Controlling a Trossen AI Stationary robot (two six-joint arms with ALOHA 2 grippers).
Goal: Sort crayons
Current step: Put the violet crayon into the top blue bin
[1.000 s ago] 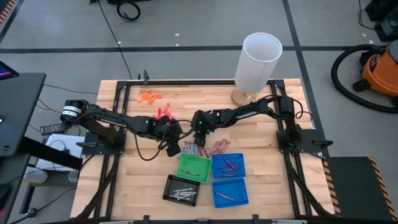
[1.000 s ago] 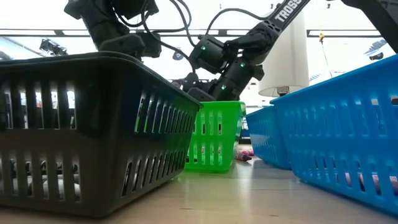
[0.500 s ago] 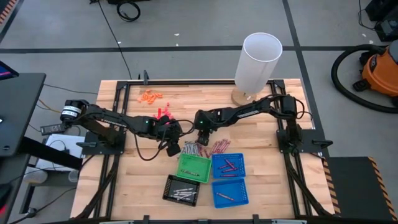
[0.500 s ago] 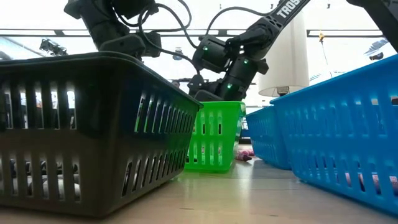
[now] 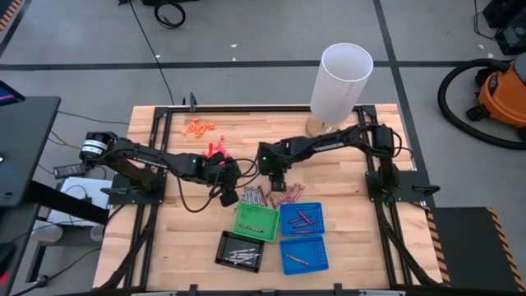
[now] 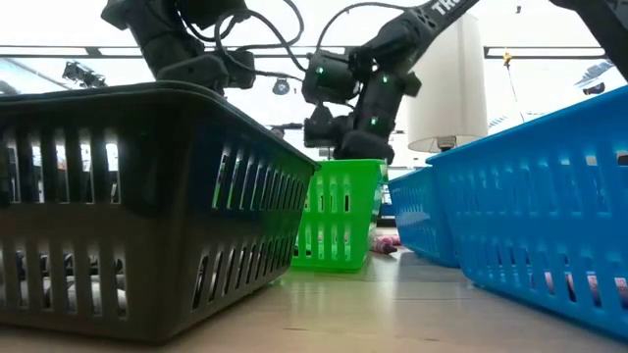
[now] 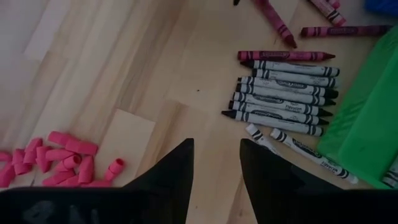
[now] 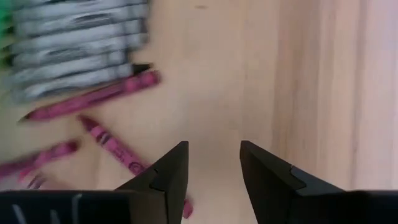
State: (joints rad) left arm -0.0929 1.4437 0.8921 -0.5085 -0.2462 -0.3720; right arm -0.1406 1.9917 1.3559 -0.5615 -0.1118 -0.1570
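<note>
— What are the claws doing?

— The right gripper (image 5: 278,174) hangs above the wood, its jaws parted with nothing between them. The left gripper (image 5: 229,196) is beside it, also parted and empty.

— And the crayons?

— The loose crayons (image 5: 269,196) lie on the table (image 5: 345,214) between both claws and the trays: grey ones (image 7: 287,106) packed side by side against the green tray (image 5: 256,220), maroon ones (image 8: 118,152) scattered just beyond. More sit in the black tray (image 5: 241,250) and blue trays (image 5: 302,219).
</note>
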